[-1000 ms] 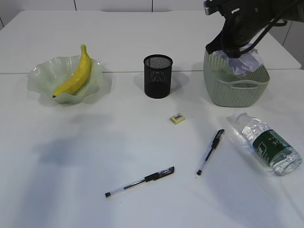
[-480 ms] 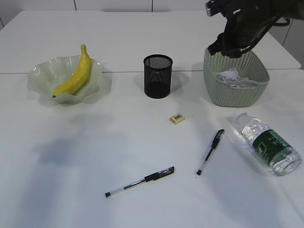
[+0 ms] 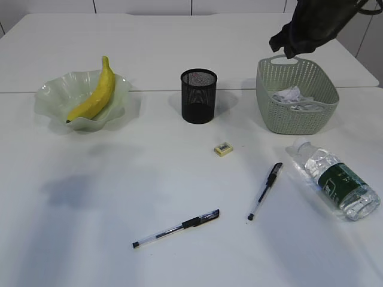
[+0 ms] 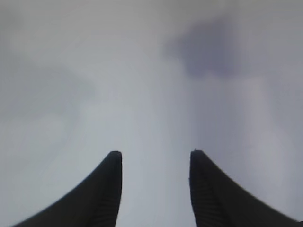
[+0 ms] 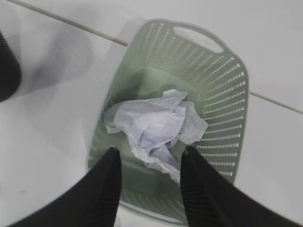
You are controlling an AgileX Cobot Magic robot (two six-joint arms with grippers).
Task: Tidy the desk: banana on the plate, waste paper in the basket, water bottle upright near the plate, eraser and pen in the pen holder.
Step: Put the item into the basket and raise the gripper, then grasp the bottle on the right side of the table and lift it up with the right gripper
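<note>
The crumpled waste paper [image 3: 292, 97] lies inside the green basket [image 3: 296, 118]. My right gripper [image 3: 283, 47] hangs above the basket's back rim; in the right wrist view it [image 5: 150, 151] stands open over the paper [image 5: 156, 125], holding nothing. The banana [image 3: 94, 95] rests on the pale green plate [image 3: 45, 98]. The water bottle [image 3: 338, 187] lies on its side at the right. The eraser [image 3: 223, 149] and two pens [image 3: 265, 191] [image 3: 176, 228] lie on the table in front of the black mesh pen holder [image 3: 198, 95]. My left gripper [image 4: 154, 156] is open over a blurred white surface.
The basket sits in the middle of the right wrist view, with the pen holder's edge [image 5: 5, 61] at its far left. The left arm does not show in the exterior view. A seam runs across the white table behind the plate and basket.
My right gripper opened and let the waste paper drop into the basket, then rose above the basket's back rim. Nothing else moved.
</note>
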